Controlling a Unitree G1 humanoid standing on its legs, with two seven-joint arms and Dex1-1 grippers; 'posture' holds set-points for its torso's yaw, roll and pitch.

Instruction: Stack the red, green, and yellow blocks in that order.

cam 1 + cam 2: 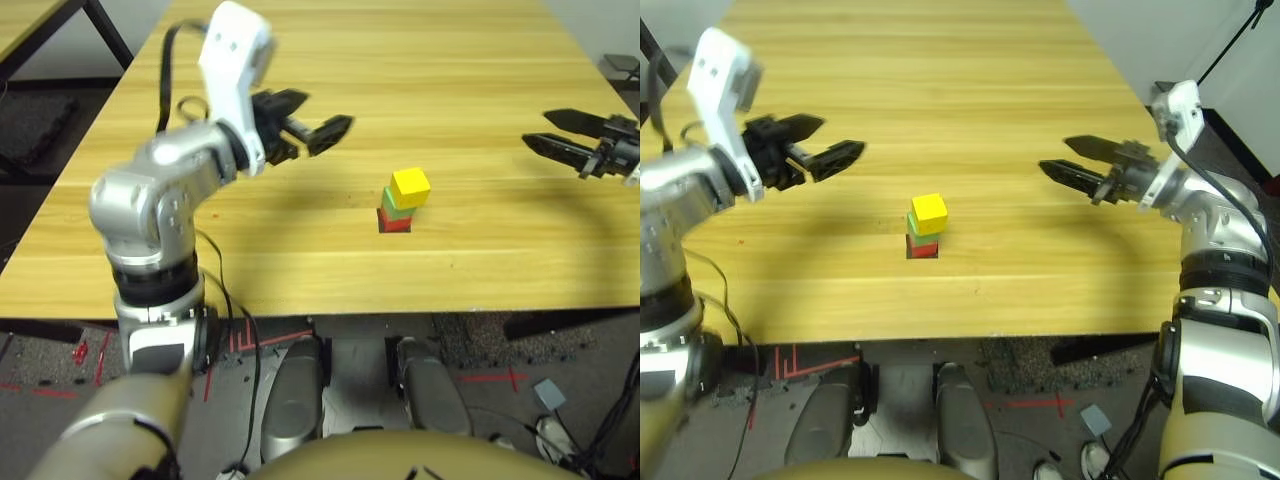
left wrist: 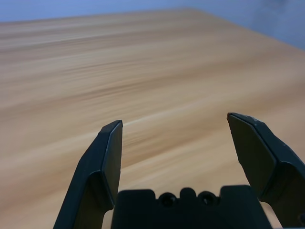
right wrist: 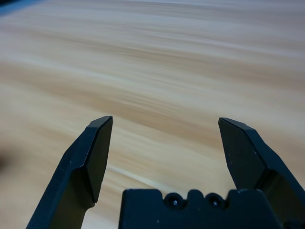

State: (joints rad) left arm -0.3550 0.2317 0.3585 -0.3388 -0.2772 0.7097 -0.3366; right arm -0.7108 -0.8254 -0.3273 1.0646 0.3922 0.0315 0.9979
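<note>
- table [image 1: 480, 90]: pale wood with long straight grain, smooth, a soft satin sheen.
- yellow block [image 1: 411, 187], green block [image 1: 393, 203], red block [image 1: 396, 222]: plain, matt, even colour, no shine.
- left gripper [image 1: 318, 120] and right gripper [image 1: 1072, 160]: fingers of black matt plastic, smooth with bevelled tips.
- left forearm [image 1: 165, 195]: silver metal look, brushed, dull gleam.
- wrist housing [image 1: 235, 60]: white glossy plastic.
- floor [image 1: 60, 360]: dark grey, rough and speckled.
</note>
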